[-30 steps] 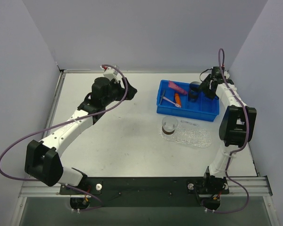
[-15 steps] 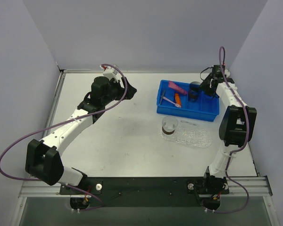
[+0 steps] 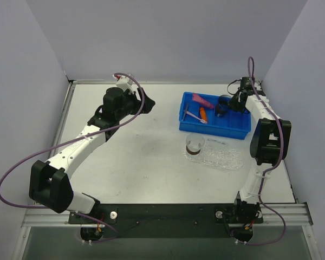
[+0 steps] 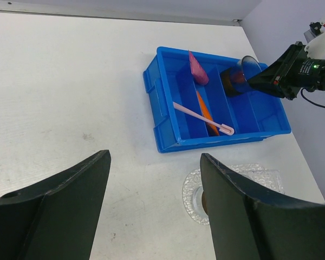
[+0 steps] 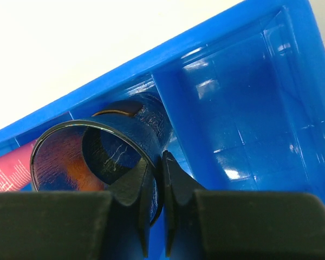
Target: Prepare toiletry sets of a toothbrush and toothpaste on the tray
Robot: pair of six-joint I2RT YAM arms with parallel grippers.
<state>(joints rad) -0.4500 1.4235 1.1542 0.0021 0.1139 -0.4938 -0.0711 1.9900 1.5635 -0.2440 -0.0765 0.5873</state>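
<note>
The pale toothbrush point(image 3: 194, 117) point(image 4: 203, 118) lies slanted across the blue bin's point(image 3: 238, 130) two left compartments. The orange toothpaste tube point(image 3: 203, 113) point(image 4: 203, 107) rests under it, and the magenta-pink toothpaste tube point(image 3: 201, 99) point(image 4: 196, 69) leans at the bin's far side. My right gripper point(image 3: 228, 104) point(image 5: 158, 157) is shut on the wall of a clear cup point(image 3: 223, 103) point(image 5: 97, 151) that sits in the bin, one finger inside and one outside. The clear bumpy tray point(image 3: 222, 158) point(image 4: 260, 173) lies in front of the bin. My left gripper point(image 3: 150, 104) point(image 4: 154, 157) hangs open over the table left of the bin, holding nothing.
A second clear cup point(image 3: 195, 144) with a brown base stands on the tray's left end. The bin's right compartment point(image 5: 249, 97) holds nothing. Grey walls close in the table on three sides, and the right arm stretches along the table's right edge.
My right gripper's jaws have closed onto the cup's wall in the bin. The left arm has barely shifted and stays open.
</note>
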